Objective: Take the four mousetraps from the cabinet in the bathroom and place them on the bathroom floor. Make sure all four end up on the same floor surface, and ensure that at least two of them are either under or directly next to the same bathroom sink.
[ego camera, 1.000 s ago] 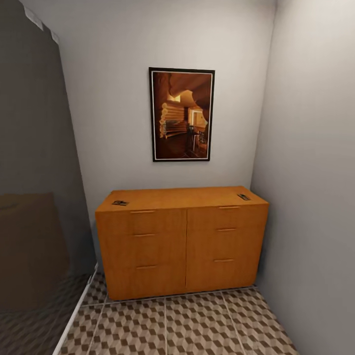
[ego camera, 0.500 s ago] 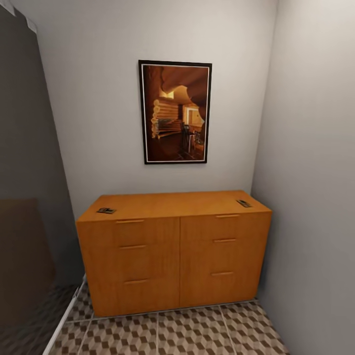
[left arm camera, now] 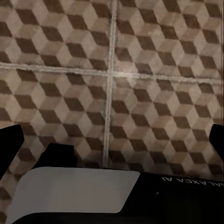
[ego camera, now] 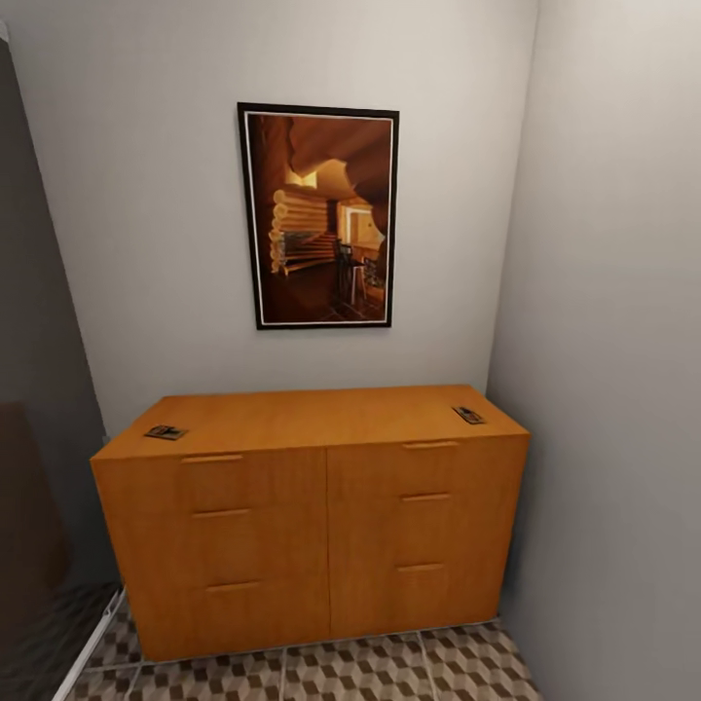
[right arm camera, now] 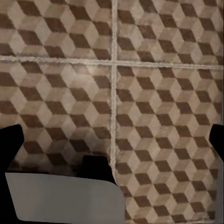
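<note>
Soft, even light fills the head view, the pale wall [ego camera: 146, 195] brightest toward its upper part and the cabinet [ego camera: 312, 526] front evenly lit, while the far left edge falls into dim grey shadow. Both wrist views render the bathroom floor [left arm camera: 112, 70] slightly soft and blurred, with a faint bright patch on the grout crossing and shade darkening the tiles nearest the gripper bodies.

Two mousetraps [ego camera: 166, 432] [ego camera: 468, 415] on the cabinet [ego camera: 312, 526] look too small for detail.
</note>
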You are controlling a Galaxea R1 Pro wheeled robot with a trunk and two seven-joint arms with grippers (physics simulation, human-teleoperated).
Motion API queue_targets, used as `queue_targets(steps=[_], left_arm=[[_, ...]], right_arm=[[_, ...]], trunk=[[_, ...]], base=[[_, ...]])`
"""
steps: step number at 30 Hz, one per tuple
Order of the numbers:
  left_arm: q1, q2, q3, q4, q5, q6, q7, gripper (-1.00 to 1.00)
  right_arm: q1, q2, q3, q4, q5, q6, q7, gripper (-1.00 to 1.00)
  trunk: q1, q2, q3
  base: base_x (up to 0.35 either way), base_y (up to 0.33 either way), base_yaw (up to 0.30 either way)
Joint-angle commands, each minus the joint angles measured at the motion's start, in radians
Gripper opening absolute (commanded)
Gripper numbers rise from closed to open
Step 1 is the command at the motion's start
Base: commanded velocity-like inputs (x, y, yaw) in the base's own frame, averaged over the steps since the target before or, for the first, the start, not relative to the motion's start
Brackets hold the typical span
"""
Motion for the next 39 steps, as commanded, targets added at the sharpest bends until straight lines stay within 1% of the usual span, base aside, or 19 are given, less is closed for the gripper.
queue_targets(steps=[1,5,9,20,39], left_arm=[[0.000,0.000,0.009,0.000,-0.010,-0.003,-0.001,1.00],[0.000,0.000,0.009,0.000,-0.010,-0.003,-0.001,1.00],[0.000,0.000,0.010,0.000,-0.009,-0.003,0.000,1.00],[0.000,0.000,0.010,0.000,-0.008,-0.004,0.000,1.00],[0.000,0.000,0.010,0.000,-0.008,-0.004,-0.001,1.00]], right_arm=[[-0.001,0.000,-0.008,0.003,0.009,-0.005,-0.004,1.00],[-0.001,0.000,-0.008,0.003,0.009,-0.005,-0.004,1.00],[-0.001,0.000,-0.008,0.003,0.009,-0.005,-0.004,1.00],[-0.001,0.004,-0.008,0.003,0.008,-0.003,-0.003,1.00],[-0.001,0.003,-0.008,0.003,0.007,-0.003,0.004,1.00]], trunk=[[0.000,-0.001,-0.001],[0.000,-0.001,-0.001],[0.000,-0.001,-0.001],[0.000,-0.001,-0.001],[0.000,-0.001,-0.001]], base=[[0.264,-0.227,0.000],[0.261,-0.215,0.000],[0.201,-0.066,0.000],[0.063,-0.009,0.000],[0.289,0.000,0.000]])
